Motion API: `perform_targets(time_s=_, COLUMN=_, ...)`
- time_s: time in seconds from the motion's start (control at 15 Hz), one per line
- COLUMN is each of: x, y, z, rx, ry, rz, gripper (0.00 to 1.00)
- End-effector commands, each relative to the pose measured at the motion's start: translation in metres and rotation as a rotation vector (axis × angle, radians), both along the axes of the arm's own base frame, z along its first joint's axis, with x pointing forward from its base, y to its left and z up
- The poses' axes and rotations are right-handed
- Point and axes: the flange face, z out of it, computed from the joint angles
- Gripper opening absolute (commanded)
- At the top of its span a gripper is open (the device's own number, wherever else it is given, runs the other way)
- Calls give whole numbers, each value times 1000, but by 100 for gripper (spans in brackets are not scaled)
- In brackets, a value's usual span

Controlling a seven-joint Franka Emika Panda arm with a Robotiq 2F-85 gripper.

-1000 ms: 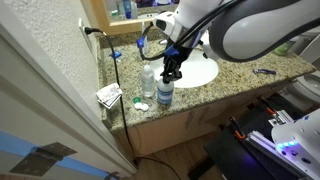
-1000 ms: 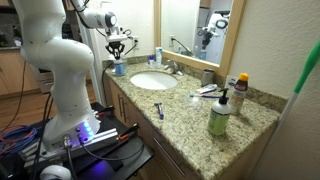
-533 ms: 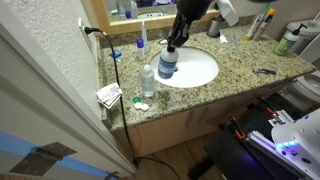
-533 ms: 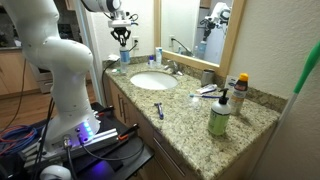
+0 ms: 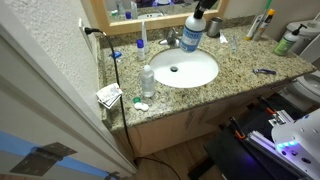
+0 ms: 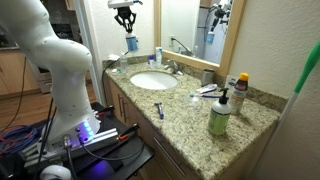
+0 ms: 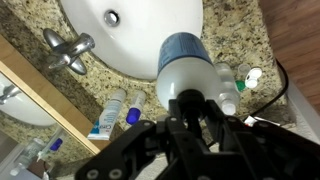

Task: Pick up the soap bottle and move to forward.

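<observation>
The soap bottle, see-through with a blue label and a black pump top, hangs in the air above the sink's back edge. It shows in both exterior views. My gripper is shut on its pump top from above and also shows high up in an exterior view. In the wrist view the bottle hangs below my gripper, whose fingers clamp the black pump neck.
A pale clear bottle stands on the granite counter beside the sink, near small white caps and a black cable. The faucet, a blue razor and a green pump bottle are nearby. A mirror lines the wall.
My gripper has lifted the soap bottle off the counter beside the clear bottle and carried it up and toward the faucet side, over the sink.
</observation>
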Motion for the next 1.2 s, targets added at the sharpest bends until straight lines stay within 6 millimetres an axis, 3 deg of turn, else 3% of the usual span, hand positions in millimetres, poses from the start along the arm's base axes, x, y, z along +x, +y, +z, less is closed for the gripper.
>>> perform_targets(time_s=0.0, x=51, y=-42, z=-8, rx=-2, ry=-7, rz=-146, gripper=8)
perform_targets(time_s=0.2, x=101, y=-102, z=13, rx=70, ry=-44, rz=-305, gripper=8)
perform_targets(time_s=0.33, x=132, y=-131, z=29, rx=107, ry=-50, rz=-309, gripper=8)
perform_targets(time_s=0.4, x=103, y=-119, z=14, rx=76, ry=-40, rz=-311, gripper=30)
perform_targets(time_s=0.53, x=124, y=-137, z=24, rx=97, ry=-56, rz=-325, gripper=30)
perform_targets(time_s=0.6, x=129, y=-137, z=25, rx=99, ry=-57, rz=-326, gripper=8)
perform_targets(time_s=0.87, x=174, y=-160, z=18, rx=129, ry=-48, rz=-526, gripper=8)
perform_targets(time_s=1.07, x=205, y=-167, z=17, rx=162, ry=-59, rz=-655, gripper=8)
perform_targets(time_s=1.13, x=180, y=-165, z=14, rx=151, ry=-45, rz=-596, gripper=8)
